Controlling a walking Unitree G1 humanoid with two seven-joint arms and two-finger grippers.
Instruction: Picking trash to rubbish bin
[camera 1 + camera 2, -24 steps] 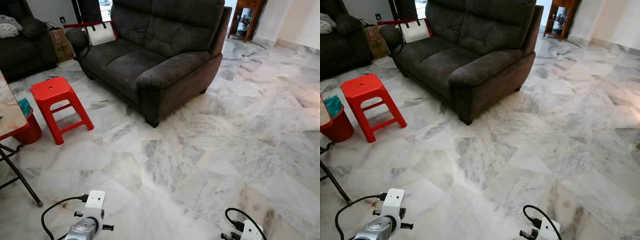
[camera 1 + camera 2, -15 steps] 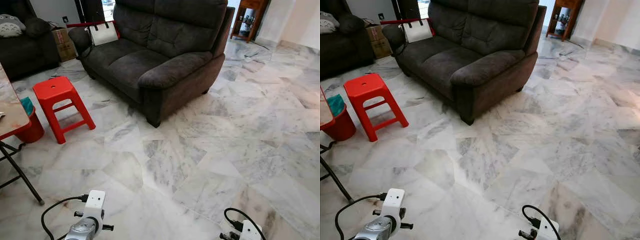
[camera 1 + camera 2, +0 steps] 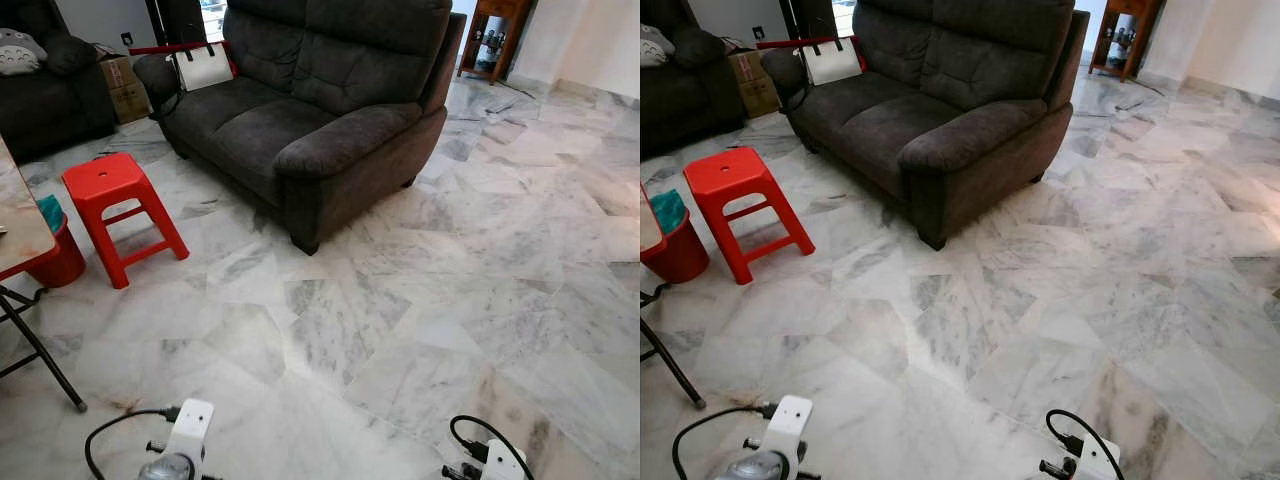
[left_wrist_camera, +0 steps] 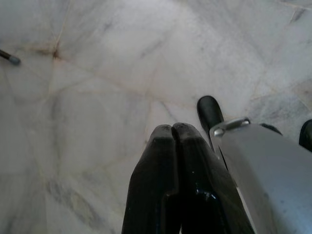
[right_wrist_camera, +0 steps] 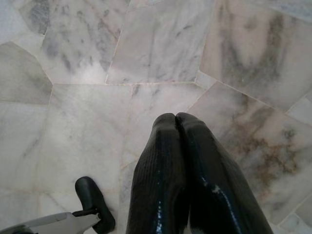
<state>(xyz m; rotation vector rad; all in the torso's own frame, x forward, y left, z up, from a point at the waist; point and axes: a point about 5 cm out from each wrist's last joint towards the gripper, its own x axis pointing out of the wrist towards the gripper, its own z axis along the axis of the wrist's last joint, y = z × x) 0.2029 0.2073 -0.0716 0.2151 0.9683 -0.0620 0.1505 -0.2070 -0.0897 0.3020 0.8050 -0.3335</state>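
Left eye view: marble floor (image 3: 420, 300) spread ahead, dark grey sofa (image 3: 320, 110) at 12 o'clock, red plastic stool (image 3: 120, 215) at 10 o'clock. Left of the stool, half tucked under the worktop (image 3: 18, 228) edge at 9 o'clock, a red bucket-like bin (image 3: 62, 262) with something teal inside; likely the rubbish bin, though not certain. White handbag (image 3: 203, 68) on the far sofa arm, cardboard boxes (image 3: 122, 85) beyond. No loose trash made out on the open floor. Both wrists low at the frame's bottom edge, left at 7 o'clock, right at 5 o'clock.

Right eye view: same room. Bin at far 9 o'clock, so well off to the left of both arms, nearer the left one. Wooden cabinet (image 3: 1118, 38) at 1 o'clock by the wall.

Left wrist view: left end effector (image 4: 171, 134) with its two black fingers pressed together, nothing between them, pointing down at bare marble. A small dark foot tip (image 4: 9, 57), possibly the worktop's leg, at the far edge.

Right wrist view: right end effector (image 5: 175, 121) likewise closed up and empty, above veined marble tiles.

Judgement: trash not yet found; searching still in hand, and a turn toward 9 o'clock probably needed to reach the bin.
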